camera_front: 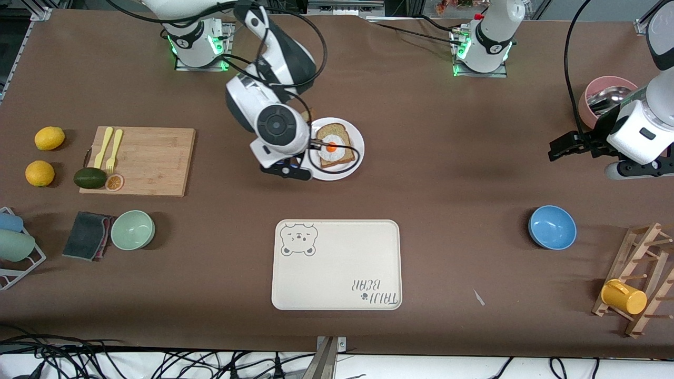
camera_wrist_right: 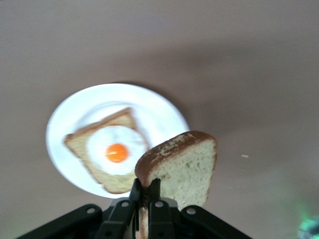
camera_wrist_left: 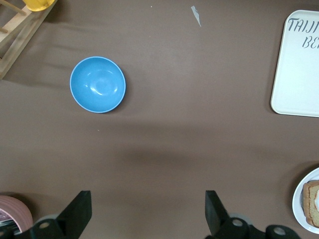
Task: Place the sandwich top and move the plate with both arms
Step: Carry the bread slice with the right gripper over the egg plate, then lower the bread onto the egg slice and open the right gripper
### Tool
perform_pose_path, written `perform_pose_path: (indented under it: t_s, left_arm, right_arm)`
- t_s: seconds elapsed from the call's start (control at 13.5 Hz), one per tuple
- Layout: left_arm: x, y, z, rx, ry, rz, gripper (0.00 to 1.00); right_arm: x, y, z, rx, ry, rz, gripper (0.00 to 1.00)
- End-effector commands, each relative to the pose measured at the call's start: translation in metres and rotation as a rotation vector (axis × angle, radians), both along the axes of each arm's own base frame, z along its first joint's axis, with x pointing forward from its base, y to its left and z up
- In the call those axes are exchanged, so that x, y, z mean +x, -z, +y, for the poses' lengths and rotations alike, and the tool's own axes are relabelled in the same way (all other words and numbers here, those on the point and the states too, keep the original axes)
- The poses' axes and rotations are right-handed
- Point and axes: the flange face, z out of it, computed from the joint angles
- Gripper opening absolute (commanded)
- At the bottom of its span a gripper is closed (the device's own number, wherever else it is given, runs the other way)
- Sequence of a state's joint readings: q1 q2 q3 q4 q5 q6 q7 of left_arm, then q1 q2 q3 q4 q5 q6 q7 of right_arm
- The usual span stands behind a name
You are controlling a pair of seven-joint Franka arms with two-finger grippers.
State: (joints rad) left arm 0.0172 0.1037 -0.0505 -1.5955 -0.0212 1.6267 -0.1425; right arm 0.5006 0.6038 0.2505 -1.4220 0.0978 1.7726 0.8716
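Note:
The white plate [camera_front: 356,157] lies mid-table, toward the robot bases, and bears a bread slice with a fried egg [camera_front: 333,146]. My right gripper [camera_wrist_right: 148,186] is shut on the sandwich top [camera_wrist_right: 192,167], a tan slice with a brown crust held on edge in the air over the plate's rim [camera_wrist_right: 75,112], beside the egg slice [camera_wrist_right: 112,152]. In the front view the right arm's wrist [camera_front: 276,126] hides the held slice. My left gripper [camera_front: 561,147] is open and empty, waiting over bare table at the left arm's end; it also shows in the left wrist view [camera_wrist_left: 147,199].
A cream bear tray [camera_front: 337,263] lies nearer the front camera than the plate. A blue bowl [camera_front: 552,227], a pink bowl [camera_front: 605,97] and a wooden rack with a yellow cup [camera_front: 624,296] are at the left arm's end. A cutting board [camera_front: 150,160] and a green bowl [camera_front: 132,229] are at the right arm's end.

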Motion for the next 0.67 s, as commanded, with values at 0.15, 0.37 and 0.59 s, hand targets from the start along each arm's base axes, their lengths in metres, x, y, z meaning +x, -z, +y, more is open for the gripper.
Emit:
perform_pose_path:
  t_s: [0.15, 0.37, 0.59]
  left_arm:
    - [0.000, -0.002, -0.005, -0.006, 0.004, 0.009, 1.00]
    - [0.000, 0.001, -0.004, -0.006, 0.003, 0.015, 1.00]
    - [0.001, 0.002, -0.002, -0.007, 0.000, 0.015, 1.00]
  right_arm:
    - [-0.015, 0.040, 0.055, 0.070, 0.007, 0.004, 0.00]
    - [-0.018, 0.064, 0.057, 0.041, -0.047, -0.013, 0.00]
    - [-0.015, 0.081, 0.058, 0.029, -0.056, -0.039, 0.00]
